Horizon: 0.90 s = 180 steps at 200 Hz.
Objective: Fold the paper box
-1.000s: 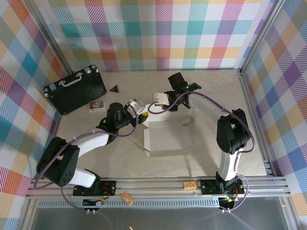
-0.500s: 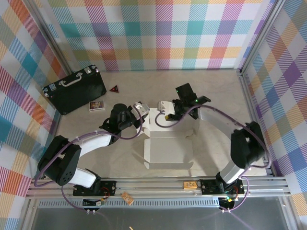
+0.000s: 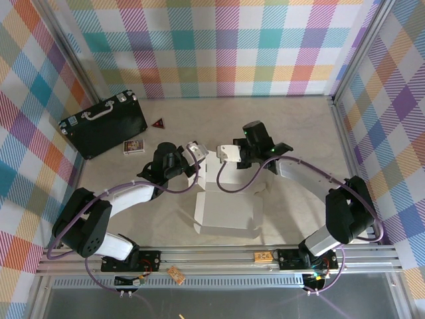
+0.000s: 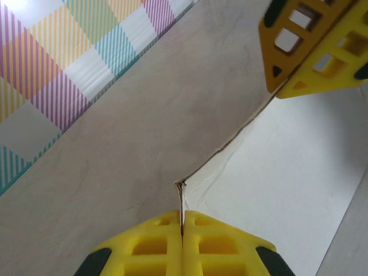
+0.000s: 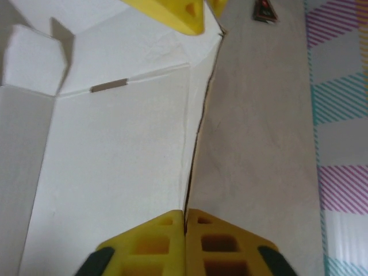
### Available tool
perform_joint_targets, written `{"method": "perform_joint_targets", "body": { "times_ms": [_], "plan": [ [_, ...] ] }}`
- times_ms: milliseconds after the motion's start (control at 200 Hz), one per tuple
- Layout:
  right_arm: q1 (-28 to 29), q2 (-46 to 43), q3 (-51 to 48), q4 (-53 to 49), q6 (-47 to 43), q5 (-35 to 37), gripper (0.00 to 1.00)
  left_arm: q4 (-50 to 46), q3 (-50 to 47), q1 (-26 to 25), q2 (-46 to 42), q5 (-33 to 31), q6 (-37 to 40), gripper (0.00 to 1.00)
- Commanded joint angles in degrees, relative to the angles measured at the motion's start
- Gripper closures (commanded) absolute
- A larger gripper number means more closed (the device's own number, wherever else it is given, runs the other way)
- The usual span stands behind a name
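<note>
The box (image 3: pixel 226 209) lay white side up in the middle of the table (image 3: pixel 299 219), between the two arms and a little nearer their bases than the back wall. Both grippers had hold of its far flap. The left gripper (image 4: pixel 182 221) was pinched flat on the thin cardboard edge at the flap's left end, and the right gripper (image 5: pixel 185 221) was clamped the same way on the edge well short of the right end, with no gap visible between either pair of fingers beyond the sheet itself. From the left wrist the right gripper's yellow fingers (image 4: pixel 310 52) showed close by along the same edge, so the two grips sat near each other, neither arm clearly the nearer. The held flap's long axis ran left to right between them, and it seemed raised off the table. The rest of the box stretched from the grippers back toward the bases, its main panel wider across than deep and turned slightly askew. Folding the flap over probably meant both grippers moving together toward the bases, keeping the crease straight.
</note>
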Motion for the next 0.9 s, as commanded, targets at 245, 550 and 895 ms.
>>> {"method": "perform_joint_targets", "body": {
  "times_ms": [245,550,895],
  "plan": [
    [5.69,-4.88,-15.9,26.66,-5.37,13.94,1.0,9.35,-9.91,2.21,-19.33,-7.72,-25.62,0.2],
    [8.52,-1.08,-21.87,47.9,-10.0,23.47,1.0,-16.76,-14.53,6.93,-33.0,-11.15,-50.31,0.09],
    [7.03,7.44,-18.65,62.32,-17.41,22.01,1.0,-2.63,-10.45,14.31,-16.01,-5.11,-43.84,0.17]
  ]
}}
